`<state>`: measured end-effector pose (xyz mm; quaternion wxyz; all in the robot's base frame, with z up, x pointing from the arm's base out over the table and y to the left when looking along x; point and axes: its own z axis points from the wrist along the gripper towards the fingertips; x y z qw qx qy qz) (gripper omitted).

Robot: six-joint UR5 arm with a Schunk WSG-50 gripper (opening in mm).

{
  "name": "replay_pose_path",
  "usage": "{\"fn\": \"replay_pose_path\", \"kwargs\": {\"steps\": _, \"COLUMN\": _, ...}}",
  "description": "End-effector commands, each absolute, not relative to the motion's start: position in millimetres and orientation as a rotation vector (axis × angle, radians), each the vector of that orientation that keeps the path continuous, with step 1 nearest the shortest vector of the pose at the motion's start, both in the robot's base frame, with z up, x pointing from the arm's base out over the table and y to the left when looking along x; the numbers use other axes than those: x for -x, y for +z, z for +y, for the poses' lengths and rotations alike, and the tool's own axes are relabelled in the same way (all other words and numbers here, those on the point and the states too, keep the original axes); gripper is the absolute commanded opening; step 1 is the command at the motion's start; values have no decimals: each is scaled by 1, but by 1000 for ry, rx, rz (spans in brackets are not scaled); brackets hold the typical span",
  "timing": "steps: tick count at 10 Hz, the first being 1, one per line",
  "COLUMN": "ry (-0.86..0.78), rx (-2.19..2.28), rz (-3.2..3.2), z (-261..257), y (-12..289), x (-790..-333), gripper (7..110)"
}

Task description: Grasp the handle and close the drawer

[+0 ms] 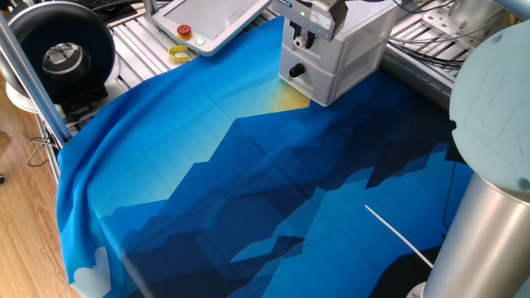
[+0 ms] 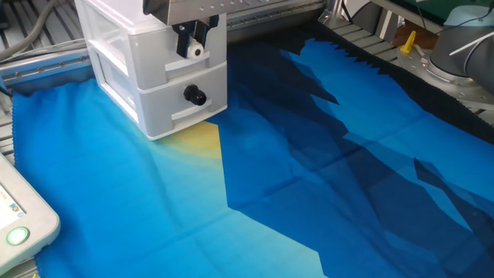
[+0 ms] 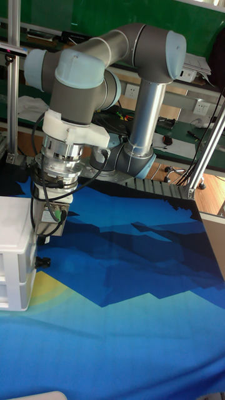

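The white drawer unit [image 2: 131, 69] stands on the blue cloth at the far side of the table. Its upper drawer [image 2: 214, 60] sits about flush with the lower front. The handle [image 2: 197, 52], a small white knob, lies between the black fingers of my gripper [image 2: 195, 46], which is shut on it. In one fixed view the gripper [image 1: 302, 36] hangs over the unit's front, with the handle [image 1: 300, 41] just under it. The tall fixed view shows the gripper [image 3: 42, 239] against the unit's top corner, the knob hidden.
The lower drawer carries a black knob [image 2: 193, 95]. A teach pendant [image 1: 211, 21], a yellow tape roll [image 1: 179, 55] and a black reel [image 1: 58, 54] lie beyond the cloth's edge. The arm's grey base [image 1: 489, 124] stands at the right.
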<state>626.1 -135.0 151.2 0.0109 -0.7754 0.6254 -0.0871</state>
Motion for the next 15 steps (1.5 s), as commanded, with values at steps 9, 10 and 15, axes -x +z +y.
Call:
{"fn": "replay_pose_path", "kwargs": {"steps": 9, "ry": -196, "rx": 2355, "rz": 1953, "z": -119, "y": 152, "x": -625, "gripper": 7}}
{"fn": "replay_pose_path", "kwargs": {"steps": 10, "ry": -186, "rx": 2357, "rz": 1952, "z": -120, "y": 153, "x": -625, "gripper": 7}}
{"fn": "replay_pose_path", "kwargs": {"steps": 15, "ry": -181, "rx": 2386, "rz": 1919, "z": -136, "y": 160, "x": -625, "gripper": 7}}
